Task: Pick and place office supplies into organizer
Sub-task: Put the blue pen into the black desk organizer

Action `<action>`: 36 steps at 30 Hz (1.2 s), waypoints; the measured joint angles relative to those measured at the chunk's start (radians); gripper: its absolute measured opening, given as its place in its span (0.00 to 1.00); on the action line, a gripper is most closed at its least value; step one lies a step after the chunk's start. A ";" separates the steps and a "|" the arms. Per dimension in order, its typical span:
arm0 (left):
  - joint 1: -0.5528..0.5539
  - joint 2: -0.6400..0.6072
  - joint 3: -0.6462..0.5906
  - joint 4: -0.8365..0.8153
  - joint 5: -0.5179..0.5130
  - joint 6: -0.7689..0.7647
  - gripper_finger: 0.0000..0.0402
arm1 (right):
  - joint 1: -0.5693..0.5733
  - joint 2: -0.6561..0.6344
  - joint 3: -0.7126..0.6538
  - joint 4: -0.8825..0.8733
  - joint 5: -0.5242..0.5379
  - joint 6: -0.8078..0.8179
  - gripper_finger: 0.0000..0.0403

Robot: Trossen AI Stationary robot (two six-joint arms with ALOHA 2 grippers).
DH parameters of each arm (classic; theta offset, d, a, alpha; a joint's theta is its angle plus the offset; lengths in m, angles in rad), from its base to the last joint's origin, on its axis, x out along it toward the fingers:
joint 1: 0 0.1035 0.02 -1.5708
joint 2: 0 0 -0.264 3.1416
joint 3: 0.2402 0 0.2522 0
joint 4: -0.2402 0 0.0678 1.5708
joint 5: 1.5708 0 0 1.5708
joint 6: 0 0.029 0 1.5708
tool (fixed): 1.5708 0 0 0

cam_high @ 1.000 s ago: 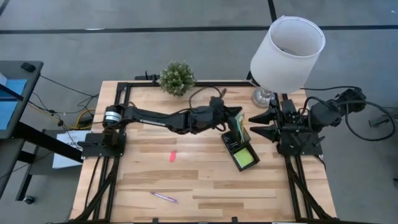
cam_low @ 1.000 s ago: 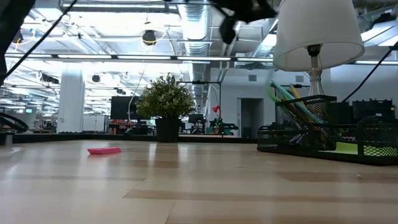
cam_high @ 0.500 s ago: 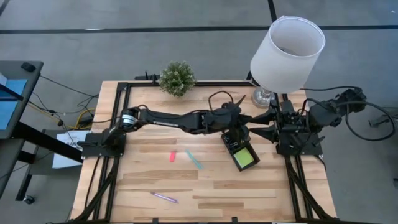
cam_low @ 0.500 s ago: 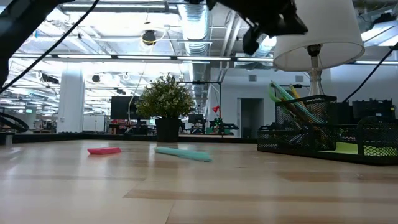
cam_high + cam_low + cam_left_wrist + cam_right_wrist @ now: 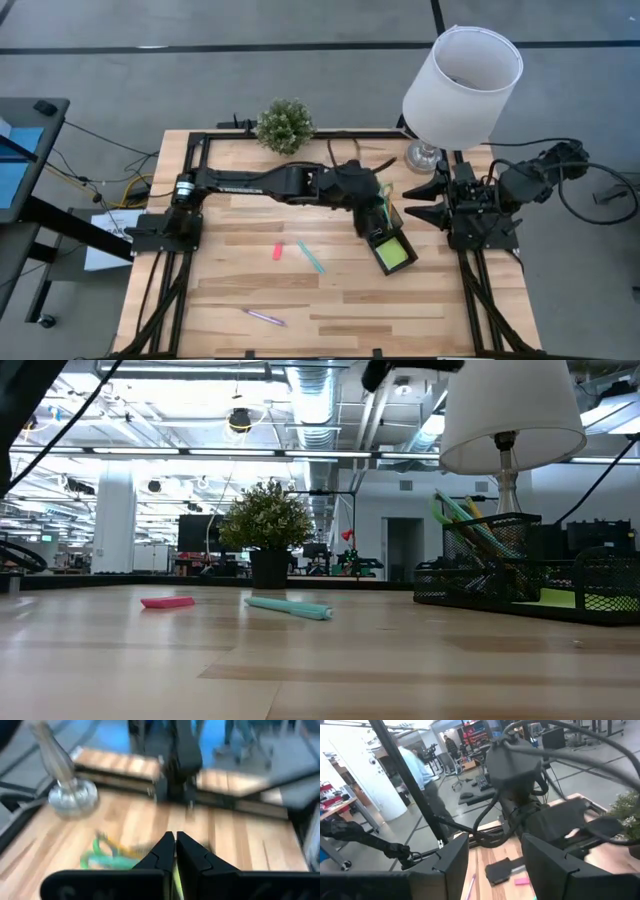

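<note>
The left gripper (image 5: 377, 205) is hanging over the organizer (image 5: 385, 238), its two dark fingers (image 5: 165, 851) pressed together with nothing between them. The organizer is a black wire-mesh tray sitting at about 3 o'clock on the pale butcher-block table (image 5: 230, 290), just beside the right arm's base. Its tall mesh cup is holding green-handled scissors (image 5: 452, 512) and pens leaning at a slant, and the flat compartment at its near end is holding the lime-green sticky-note pad (image 5: 394, 254).

A slim teal pen (image 5: 311, 256) is lying flat near the table's centre, and the small flat pink eraser (image 5: 278, 251) is lying close at its 9 o'clock, apart from it. A thin purple pen (image 5: 262, 317) is resting toward 7 o'clock, well apart from both and near the front edge. Bare wood is surrounding all three.

The right gripper (image 5: 495, 865) is waiting at 3 o'clock above its base, fingers standing partly open. A white drum-shaded lamp (image 5: 462, 72) is standing at 1 o'clock and a bushy potted plant (image 5: 285, 125) at 12 o'clock, both by the far edge.
</note>
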 joint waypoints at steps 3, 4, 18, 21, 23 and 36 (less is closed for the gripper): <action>-0.002 -0.021 -0.001 -0.118 0.035 0.026 0.00 | 0.000 0.000 0.000 0.000 0.000 0.000 0.43; -0.002 -0.029 -0.001 -0.145 0.054 0.038 0.00 | 0.000 0.000 0.000 0.001 0.000 0.000 0.43; 0.010 0.066 -0.002 -0.011 0.059 0.158 0.00 | -0.014 0.037 0.000 0.021 0.000 0.001 0.43; 0.025 0.118 -0.003 0.022 0.054 0.162 0.00 | -0.018 0.057 0.000 0.032 0.000 0.001 0.43; 0.038 0.148 -0.003 0.039 0.054 0.160 0.00 | -0.017 0.066 0.000 0.034 -0.001 0.008 0.43; 0.082 0.195 -0.003 0.054 0.113 0.091 0.19 | -0.006 0.066 0.000 0.039 0.000 0.053 0.43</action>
